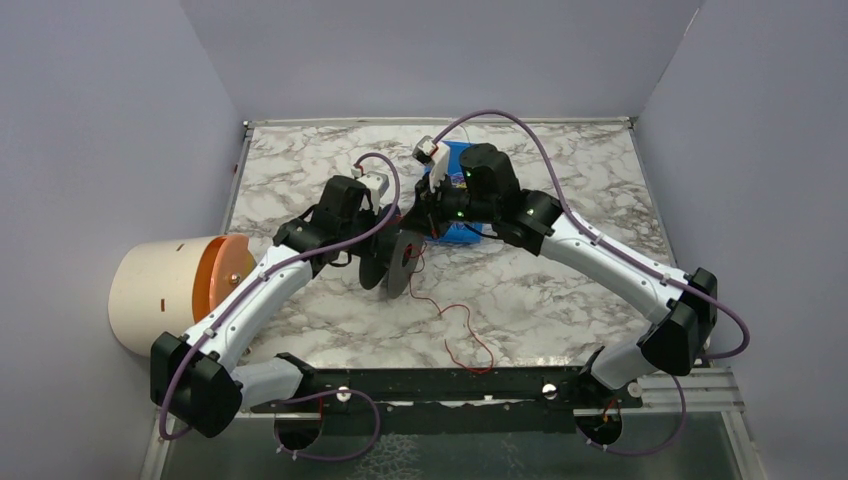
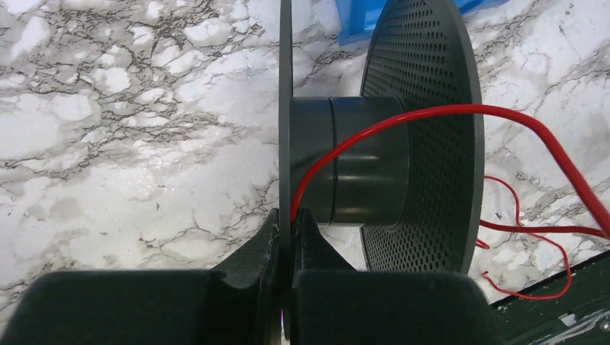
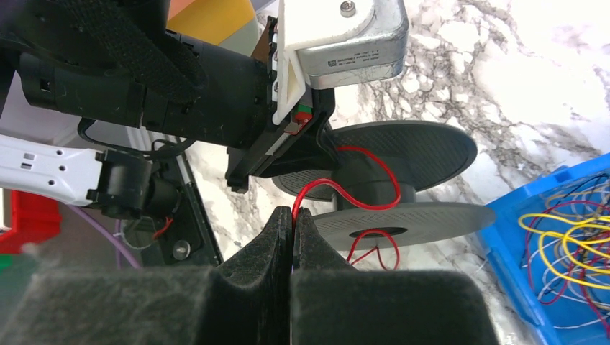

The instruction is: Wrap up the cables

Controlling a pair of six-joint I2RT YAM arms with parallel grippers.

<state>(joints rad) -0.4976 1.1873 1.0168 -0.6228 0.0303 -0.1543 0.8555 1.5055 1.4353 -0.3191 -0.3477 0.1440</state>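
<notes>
Top external view, for your record: one black spool (image 1: 393,262) with two flanges, one blue bin (image 1: 458,158), and one cream cylinder (image 1: 150,295) at 9 o'clock beside one marble table (image 1: 560,300). You have two tools, the left gripper (image 2: 286,219) and the right gripper (image 3: 292,215).

One red cable (image 2: 446,108) lies outside the bin. It is thin and glossy, arcs over the spool's hub, then trails in loose kinks across the table toward 5 o'clock.

The left gripper is clamped on one flange's rim, and the red cable runs down to that same pinch. The right gripper is closed on the red cable beside the hub.

The other cables (image 3: 575,237), yellow, purple and red, lie tangled in the bin at 1 o'clock from the spool. Their number cannot be counted.
</notes>
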